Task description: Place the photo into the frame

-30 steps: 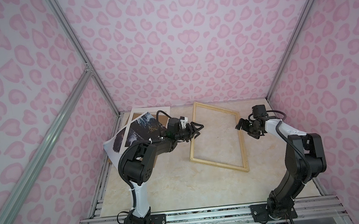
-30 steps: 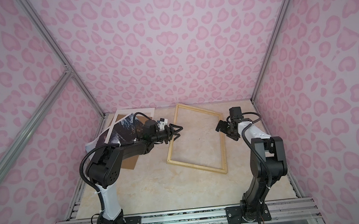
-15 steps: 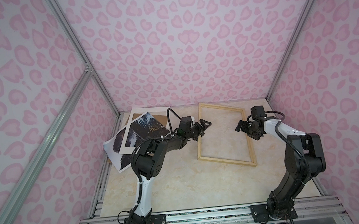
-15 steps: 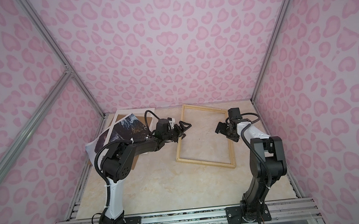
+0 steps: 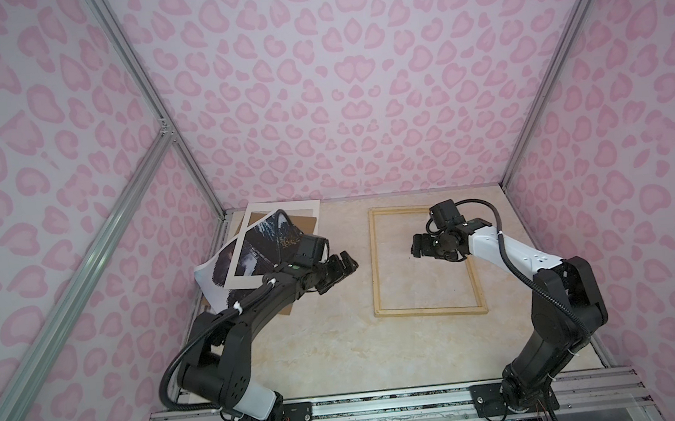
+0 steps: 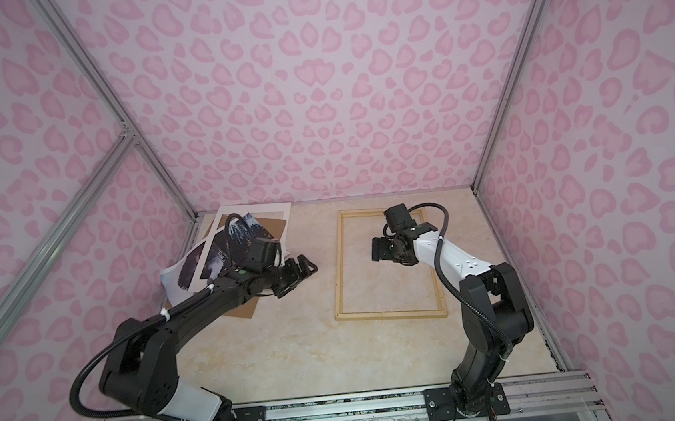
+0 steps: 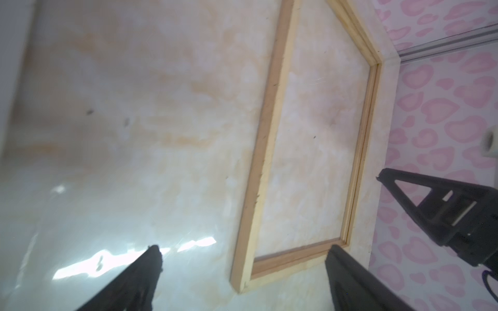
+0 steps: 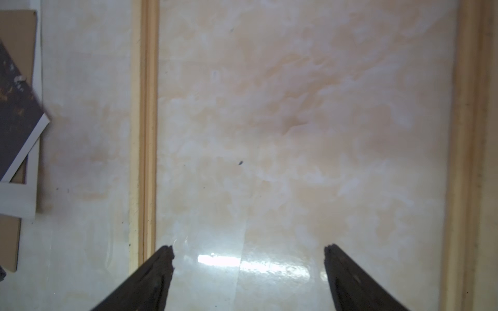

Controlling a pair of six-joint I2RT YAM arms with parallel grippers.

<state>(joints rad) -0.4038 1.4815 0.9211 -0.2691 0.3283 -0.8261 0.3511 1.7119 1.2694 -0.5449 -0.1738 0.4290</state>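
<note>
The frame (image 5: 375, 266) (image 6: 340, 269), thin pale wood strips around an empty opening, lies flat and square on the table right of centre. My right gripper (image 5: 418, 248) (image 6: 379, 249) hovers over its inside, open and empty; the right wrist view shows its jaws (image 8: 248, 250) spread above the opening between the two long strips (image 8: 147, 134). My left gripper (image 5: 343, 269) (image 6: 303, 270) stands open and empty just left of the frame, clear of it (image 7: 244, 250). The photo (image 5: 255, 248) (image 6: 222, 250), a dark print with a white margin, lies at the back left, partly under a white mat.
The white cut-out mat board (image 5: 285, 207) and a brown backing board (image 5: 307, 222) are stacked with the photo against the left wall. Pink patterned walls close in three sides. Bare marble tabletop (image 5: 340, 353) stretches in front of the frame.
The frame has swung from tilted to square and shifted right. My left gripper has opened, let go of its left strip and drawn back. The right gripper has moved over the opening.
</note>
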